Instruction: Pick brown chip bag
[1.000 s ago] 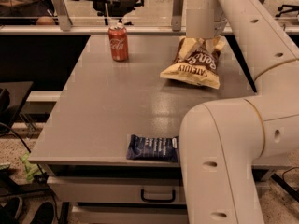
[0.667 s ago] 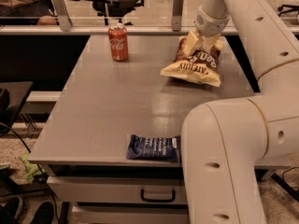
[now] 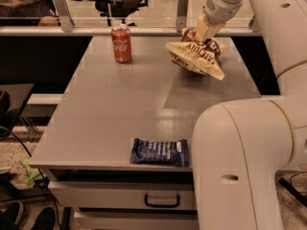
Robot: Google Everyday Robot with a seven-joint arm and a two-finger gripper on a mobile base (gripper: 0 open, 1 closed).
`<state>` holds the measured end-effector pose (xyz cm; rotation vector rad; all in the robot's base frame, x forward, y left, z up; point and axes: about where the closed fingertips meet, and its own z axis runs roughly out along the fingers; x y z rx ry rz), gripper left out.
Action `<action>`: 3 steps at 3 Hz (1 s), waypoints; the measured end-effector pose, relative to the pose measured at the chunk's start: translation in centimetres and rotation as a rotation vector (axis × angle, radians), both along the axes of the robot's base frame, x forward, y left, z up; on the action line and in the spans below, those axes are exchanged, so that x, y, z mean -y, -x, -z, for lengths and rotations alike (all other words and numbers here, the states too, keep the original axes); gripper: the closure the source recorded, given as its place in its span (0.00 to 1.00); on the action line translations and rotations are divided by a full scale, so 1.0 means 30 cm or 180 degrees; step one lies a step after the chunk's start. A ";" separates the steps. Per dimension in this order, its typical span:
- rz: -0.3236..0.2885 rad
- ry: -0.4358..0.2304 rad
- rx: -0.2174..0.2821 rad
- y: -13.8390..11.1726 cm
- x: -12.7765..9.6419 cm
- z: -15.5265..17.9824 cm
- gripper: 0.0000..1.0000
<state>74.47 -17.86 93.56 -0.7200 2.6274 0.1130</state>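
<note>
Camera view | gripper [image 3: 205, 31] over far right of desk [image 3: 110, 109], fingers clenched on top of brown chip bag [image 3: 194, 56] | bag, flat a second ago, now hangs tilted above desk | we judge it picked, lift underway

Crinkly glossy chip bag [image 3: 195, 57] in tool [image 3: 202, 34]; matt tbl [image 3: 115, 114].

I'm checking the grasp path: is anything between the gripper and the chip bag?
Nothing visible. The gripper is right at the upper end of the bag. The can stands apart near the table's far edge, and the blue wrapper lies at the near edge, both well clear.
</note>
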 end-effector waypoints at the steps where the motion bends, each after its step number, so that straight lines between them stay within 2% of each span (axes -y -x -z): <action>1: -0.0151 -0.0027 0.0156 0.023 -0.021 -0.088 1.00; 3: -0.0430 -0.0019 0.0411 0.069 -0.066 -0.230 1.00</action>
